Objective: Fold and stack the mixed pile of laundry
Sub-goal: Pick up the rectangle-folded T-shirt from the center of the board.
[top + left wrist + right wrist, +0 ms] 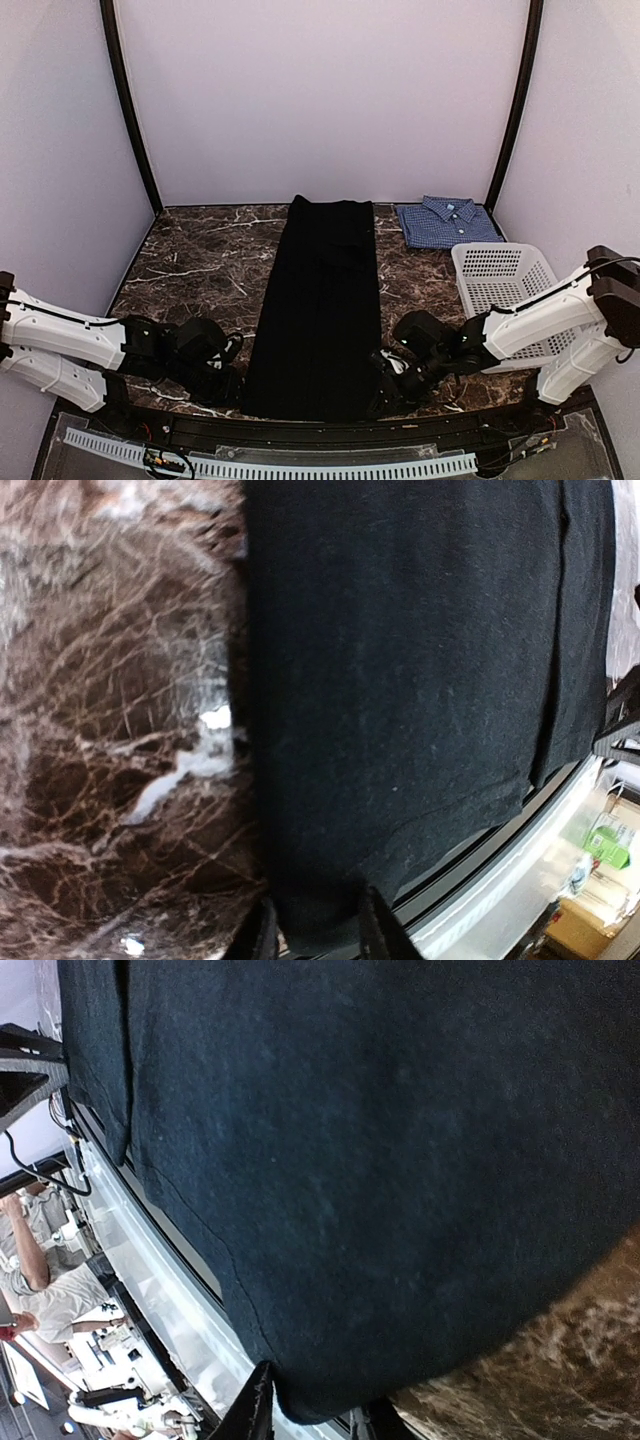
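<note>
The black garment [320,310] lies flat as a long strip down the middle of the marble table, its near end at the front edge. The blue-and-white check shirt [447,222] lies folded at the back right. My left gripper [228,385] is at the garment's near left corner. In the left wrist view the left gripper [318,935] is closing on the edge of the black cloth [400,680]. My right gripper [385,385] is at the near right corner. In the right wrist view the right gripper [315,1420] is closing on the hem [380,1180].
A white perforated basket [505,280] stands at the right, just behind my right arm. The table's front rail [300,440] runs right under the garment's near end. Dark marble shows to the left of the garment [190,270].
</note>
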Available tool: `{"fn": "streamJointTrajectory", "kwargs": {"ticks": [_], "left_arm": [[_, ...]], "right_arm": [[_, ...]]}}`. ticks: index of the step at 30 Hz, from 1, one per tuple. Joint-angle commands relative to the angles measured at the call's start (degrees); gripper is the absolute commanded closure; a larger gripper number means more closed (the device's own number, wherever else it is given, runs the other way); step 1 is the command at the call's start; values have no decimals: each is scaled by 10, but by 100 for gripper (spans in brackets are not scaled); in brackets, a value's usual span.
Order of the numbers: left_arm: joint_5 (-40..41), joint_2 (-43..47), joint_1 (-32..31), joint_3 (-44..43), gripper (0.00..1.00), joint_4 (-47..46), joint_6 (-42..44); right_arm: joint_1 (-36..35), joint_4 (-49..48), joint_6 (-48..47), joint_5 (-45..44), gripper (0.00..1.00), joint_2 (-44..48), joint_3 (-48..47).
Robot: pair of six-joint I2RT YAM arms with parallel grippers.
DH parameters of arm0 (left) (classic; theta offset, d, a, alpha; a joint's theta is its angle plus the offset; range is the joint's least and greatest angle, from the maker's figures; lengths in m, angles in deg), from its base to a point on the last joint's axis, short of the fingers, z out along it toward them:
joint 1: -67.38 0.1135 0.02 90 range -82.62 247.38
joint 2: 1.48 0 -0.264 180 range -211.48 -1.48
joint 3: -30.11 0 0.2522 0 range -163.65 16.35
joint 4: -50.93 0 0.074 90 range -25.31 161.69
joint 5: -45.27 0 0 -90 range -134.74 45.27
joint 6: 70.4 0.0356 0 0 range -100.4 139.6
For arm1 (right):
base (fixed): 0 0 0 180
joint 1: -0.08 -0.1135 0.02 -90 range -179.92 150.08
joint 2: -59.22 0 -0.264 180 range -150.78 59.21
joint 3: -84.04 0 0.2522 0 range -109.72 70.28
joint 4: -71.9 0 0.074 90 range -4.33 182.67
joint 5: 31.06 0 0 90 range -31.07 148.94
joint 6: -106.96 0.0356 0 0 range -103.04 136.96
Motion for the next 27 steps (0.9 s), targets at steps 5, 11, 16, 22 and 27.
{"fn": "streamJointTrajectory", "kwargs": {"ticks": [5,11,16,22,27], "left_arm": [[-13,-13,-12,1,93,-16,4],[-22,8,-35,-6,100,-11,3],[-21,30,-49,-39,100,24,26],[7,28,-35,-83,100,33,56],[11,19,15,-106,100,19,99]], "right_arm": [[-16,-11,7,-14,90,-19,-11],[-40,27,17,-25,100,34,-2],[-53,53,14,-42,100,75,-15],[-46,94,-22,-87,100,71,-66],[-9,109,-60,-115,100,96,-80]]}}
